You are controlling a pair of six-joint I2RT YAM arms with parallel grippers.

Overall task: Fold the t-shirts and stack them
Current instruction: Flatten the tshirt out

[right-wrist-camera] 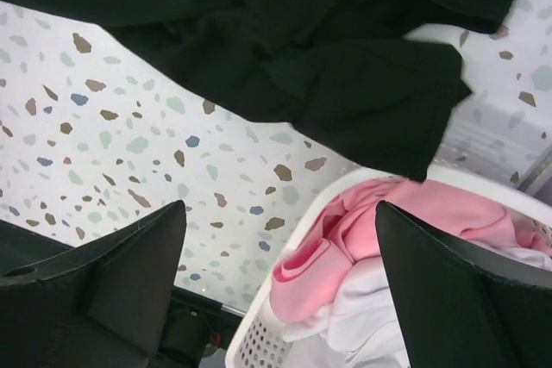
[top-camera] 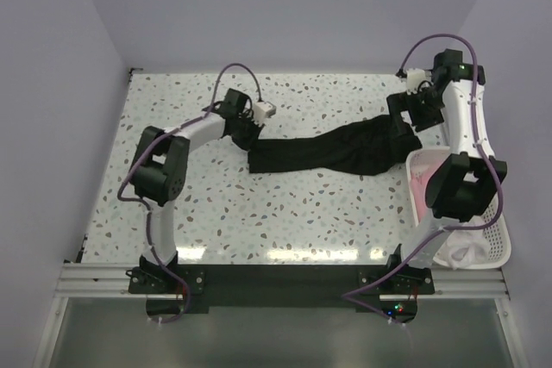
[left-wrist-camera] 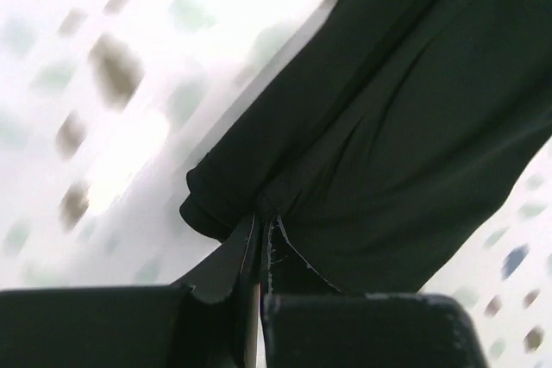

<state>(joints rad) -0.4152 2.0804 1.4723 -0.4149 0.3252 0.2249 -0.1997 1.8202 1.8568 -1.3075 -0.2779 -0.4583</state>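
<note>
T-shirt edge between closed left jaws

The left arm and right arm had white link shells between bulky black joint housings. A thin purple cable looped along each from a black base plate. The left wrist bore a small white camera block, and the right a green light. The right gripper had broad, matte black, wedge-shaped fingers.
</note>
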